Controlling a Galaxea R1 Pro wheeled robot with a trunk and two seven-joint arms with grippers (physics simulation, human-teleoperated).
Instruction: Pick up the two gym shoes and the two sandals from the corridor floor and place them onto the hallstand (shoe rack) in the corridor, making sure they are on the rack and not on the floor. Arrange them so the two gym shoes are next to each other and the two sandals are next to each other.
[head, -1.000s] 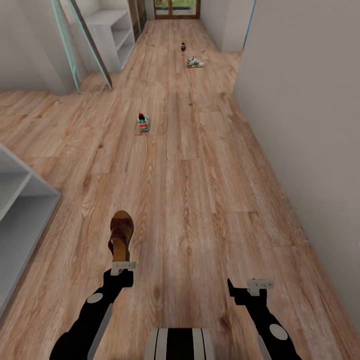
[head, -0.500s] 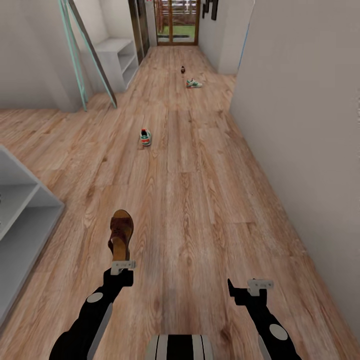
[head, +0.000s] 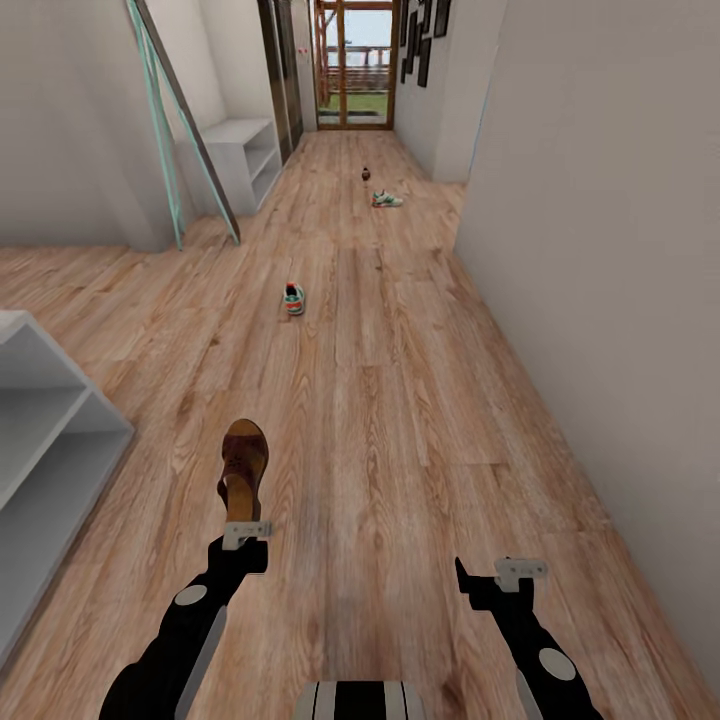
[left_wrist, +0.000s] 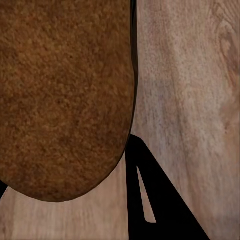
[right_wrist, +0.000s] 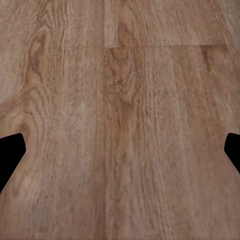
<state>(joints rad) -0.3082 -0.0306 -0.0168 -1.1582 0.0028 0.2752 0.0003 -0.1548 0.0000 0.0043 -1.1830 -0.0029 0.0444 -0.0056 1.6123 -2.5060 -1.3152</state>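
My left gripper (head: 246, 527) is shut on the heel end of a dark brown sandal (head: 243, 462), held above the corridor floor (head: 400, 400). The left wrist view has the sandal's sole (left_wrist: 65, 100) close up beside one dark finger (left_wrist: 160, 210). My right gripper (head: 500, 573) is open and holds nothing, over bare planks (right_wrist: 120, 150). One gym shoe (head: 293, 299) lies mid-corridor. The other gym shoe (head: 386, 200) lies farther off, with the second sandal (head: 366, 173) just beyond it. A pale grey-white unit with open shelf rows (head: 50, 440) stands at the near left, cut off; I cannot tell whether it is the hallstand.
A white low bench (head: 240, 150) sits far left, behind a leaning teal-edged panel (head: 175, 130). A grey wall (head: 620, 300) runs along the right. A glazed door (head: 355, 60) closes the corridor's far end. Open floor lies between me and the shoes.
The whole picture has shifted down as the camera tilted up, showing more of the far corridor. Both arms and the held sandal keep their places.
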